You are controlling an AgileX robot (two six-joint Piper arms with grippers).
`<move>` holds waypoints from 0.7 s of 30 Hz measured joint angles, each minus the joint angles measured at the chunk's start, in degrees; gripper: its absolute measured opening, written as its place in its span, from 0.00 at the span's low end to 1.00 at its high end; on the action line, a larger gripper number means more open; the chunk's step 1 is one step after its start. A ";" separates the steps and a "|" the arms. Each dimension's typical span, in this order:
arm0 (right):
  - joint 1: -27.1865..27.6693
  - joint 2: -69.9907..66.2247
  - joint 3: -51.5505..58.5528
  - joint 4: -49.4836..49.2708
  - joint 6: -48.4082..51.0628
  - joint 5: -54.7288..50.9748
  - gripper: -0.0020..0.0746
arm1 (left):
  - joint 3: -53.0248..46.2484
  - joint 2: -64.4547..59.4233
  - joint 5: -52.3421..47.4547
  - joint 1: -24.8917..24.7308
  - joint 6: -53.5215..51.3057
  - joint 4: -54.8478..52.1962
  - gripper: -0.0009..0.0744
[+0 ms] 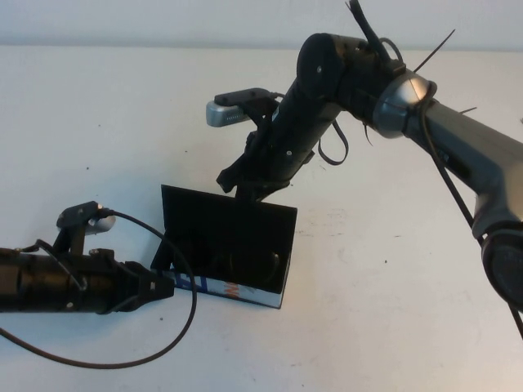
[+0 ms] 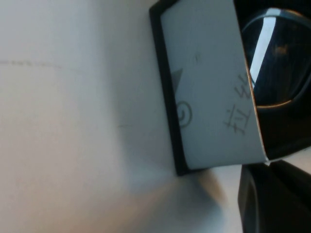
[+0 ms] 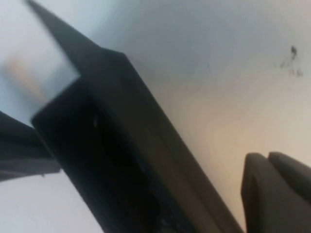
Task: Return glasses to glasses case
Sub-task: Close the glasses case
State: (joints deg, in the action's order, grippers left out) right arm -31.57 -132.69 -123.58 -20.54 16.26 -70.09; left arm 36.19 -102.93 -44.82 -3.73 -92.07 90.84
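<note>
The place looks like a robot lab bench. A bare white table (image 1: 392,269) fills the view, with cabled black arms reaching across it.

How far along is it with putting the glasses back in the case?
Mostly done: the dark tinted-lens glasses already lie inside the rectangular black glasses case. In hand: the left gripper is at the case's left end, and the right gripper is behind its raised flap lid. Left: shutting that lid.
</note>
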 joint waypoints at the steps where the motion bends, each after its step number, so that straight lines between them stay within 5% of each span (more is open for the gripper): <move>1: -0.12 0.00 -0.78 -0.27 0.00 -0.13 0.01 | 0.00 0.00 0.00 0.00 -0.22 0.16 0.01; 21: -8.10 1.57 -2.93 3.27 -4.89 -0.47 0.01 | 0.00 0.00 0.12 0.00 -1.55 1.12 0.01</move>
State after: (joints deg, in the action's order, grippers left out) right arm -39.67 -131.12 -126.50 -17.27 11.36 -70.56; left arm 36.19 -102.93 -44.69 -3.73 -93.63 91.96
